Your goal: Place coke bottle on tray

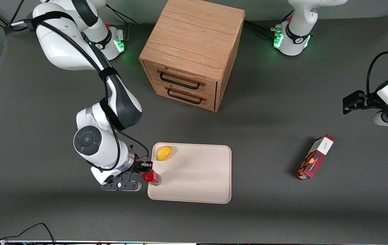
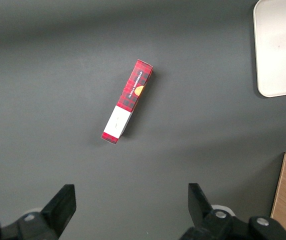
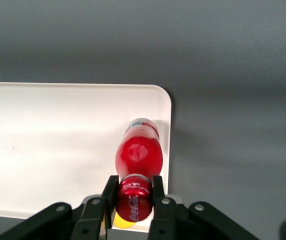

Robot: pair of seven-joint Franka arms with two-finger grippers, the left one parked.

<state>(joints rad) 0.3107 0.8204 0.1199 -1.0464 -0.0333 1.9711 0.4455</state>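
- The gripper sits well above the counter in the lower left-centre of the front view, at the tray's edge on the working arm's end.
- Its two fingers are closed narrowly on the red cap and neck of the coke bottle, one finger on each side, as the right wrist view shows.
- The coke bottle is held over the tray, just inside its rim near a rounded corner; whether its clear base touches the tray surface cannot be told.
- In the right wrist view the tray is cream-white, with the bottle's body above the strip next to the rim.
- A yellow object lies on the tray near the corner farther from the front camera, apart from the bottle.
- A wooden drawer cabinet with two dark handles stands in the upper centre of the front view, well apart from the tray.
- A red patterned carton lies flat on the counter toward the parked arm's end; the left wrist view shows it lying at a slant.
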